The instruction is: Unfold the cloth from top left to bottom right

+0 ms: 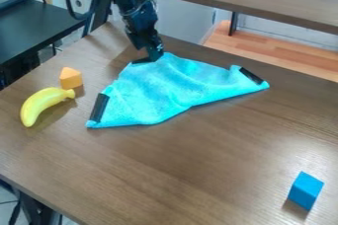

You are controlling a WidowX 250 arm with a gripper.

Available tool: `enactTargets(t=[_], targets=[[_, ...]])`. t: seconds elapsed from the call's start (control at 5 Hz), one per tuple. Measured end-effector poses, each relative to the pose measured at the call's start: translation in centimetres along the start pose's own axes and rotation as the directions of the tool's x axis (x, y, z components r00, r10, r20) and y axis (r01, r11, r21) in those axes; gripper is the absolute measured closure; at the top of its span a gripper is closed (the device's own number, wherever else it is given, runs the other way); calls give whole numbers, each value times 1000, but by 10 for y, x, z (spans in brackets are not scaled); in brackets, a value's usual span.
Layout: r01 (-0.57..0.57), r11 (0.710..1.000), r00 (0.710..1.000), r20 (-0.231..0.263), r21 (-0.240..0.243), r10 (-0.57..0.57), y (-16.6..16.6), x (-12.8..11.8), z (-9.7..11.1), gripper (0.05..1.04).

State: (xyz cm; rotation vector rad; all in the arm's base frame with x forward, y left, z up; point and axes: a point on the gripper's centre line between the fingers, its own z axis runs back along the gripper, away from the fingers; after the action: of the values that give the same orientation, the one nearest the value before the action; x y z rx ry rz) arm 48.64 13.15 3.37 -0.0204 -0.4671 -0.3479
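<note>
The black gripper [153, 55] hangs down at the top corner of the turquoise cloth [161, 91], by the far side of the brown table. It meets or overlaps the cloth's edge there; whether it holds the fabric is unclear. Folded into a rough triangle, the cloth lies wrinkled, with its long edge running from the lower left corner up to the right corner. Black strips mark the cloth near its left and right corners.
A yellow banana [43, 104] and a small orange block [70, 78] lie left of the cloth. Near the lower right stands a blue block [306, 190] on the wooden table [165, 169]. A brown shelf [264, 2] spans the back.
</note>
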Motion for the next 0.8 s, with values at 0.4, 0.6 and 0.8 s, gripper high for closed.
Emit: enactTargets(t=[0.4,0.6,0.8], targets=[[24,999,999,-24,21,-23,3,-6,-2,559],[27,999,999,-46,18,-26,3,-12,-10,831],[25,999,998,-55,22,-24,3,-14,-10,928]])
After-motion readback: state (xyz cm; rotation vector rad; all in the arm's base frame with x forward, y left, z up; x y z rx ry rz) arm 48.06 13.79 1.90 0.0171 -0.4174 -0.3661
